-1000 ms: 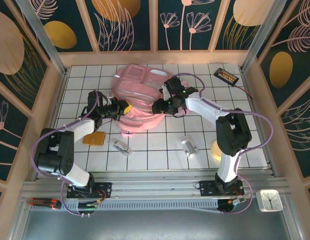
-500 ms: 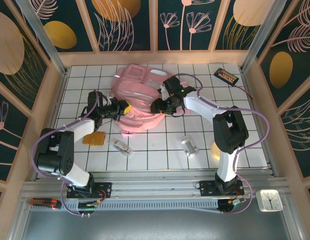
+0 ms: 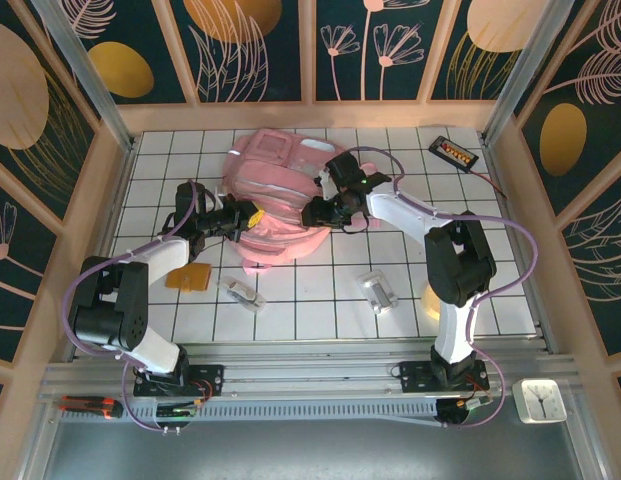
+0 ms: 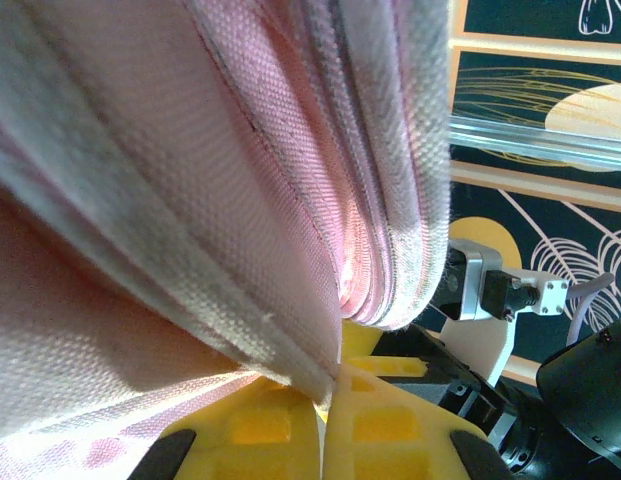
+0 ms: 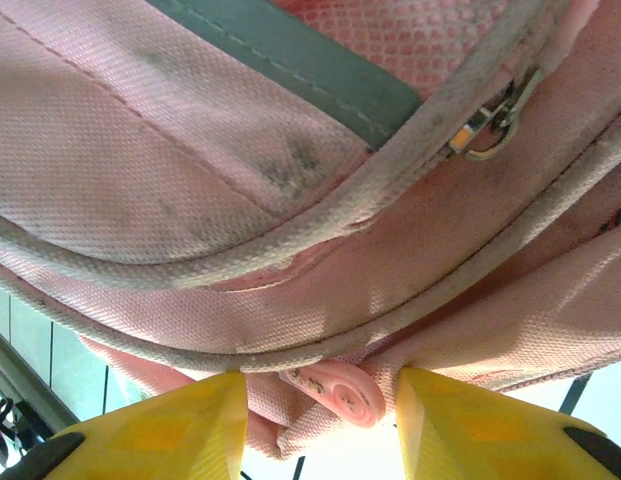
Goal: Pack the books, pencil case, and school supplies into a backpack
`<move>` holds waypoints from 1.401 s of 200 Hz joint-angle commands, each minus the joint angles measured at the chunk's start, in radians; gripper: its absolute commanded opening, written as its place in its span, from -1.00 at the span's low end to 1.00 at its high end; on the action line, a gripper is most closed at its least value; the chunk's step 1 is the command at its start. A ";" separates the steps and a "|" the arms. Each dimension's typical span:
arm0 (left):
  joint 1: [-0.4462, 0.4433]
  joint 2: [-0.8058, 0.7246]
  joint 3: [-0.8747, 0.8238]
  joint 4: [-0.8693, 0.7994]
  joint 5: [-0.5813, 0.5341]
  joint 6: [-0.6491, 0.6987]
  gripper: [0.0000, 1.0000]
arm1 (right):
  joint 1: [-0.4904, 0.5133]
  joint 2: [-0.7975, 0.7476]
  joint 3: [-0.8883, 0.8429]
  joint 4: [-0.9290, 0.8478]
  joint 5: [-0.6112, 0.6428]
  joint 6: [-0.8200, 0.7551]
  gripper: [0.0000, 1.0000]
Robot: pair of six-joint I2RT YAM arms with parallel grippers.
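Note:
The pink backpack lies at the back middle of the table. My left gripper is at its left side, shut on a seam of the backpack, which is pinched between its yellow fingers. My right gripper is at the backpack's right side. It is open, and a fold of the backpack and a pink pull tab sit between its fingertips. An orange-brown pad and two silver clips lie on the table nearer the arms. The books and pencil case are out of view.
A black slab with an orange label lies at the back right. A metal zip pull hangs on the backpack above my right fingers. The right arm's elbow stands over the right side of the white grid table. Wooden walls ring the table.
My right gripper's jaws have narrowed around the backpack's fold, and that arm has edged slightly left. The left gripper keeps its hold and has not moved.

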 commanded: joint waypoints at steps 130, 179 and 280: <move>0.004 -0.054 -0.022 0.062 0.008 -0.023 -1.00 | 0.017 -0.032 -0.002 0.047 -0.019 0.002 -0.54; 0.004 -0.061 -0.028 0.043 0.000 -0.005 -1.00 | 0.019 -0.049 0.039 0.005 0.016 -0.006 -0.86; 0.006 -0.078 -0.014 -0.010 -0.030 0.033 -1.00 | 0.026 -0.117 0.068 -0.227 0.455 -0.021 -1.00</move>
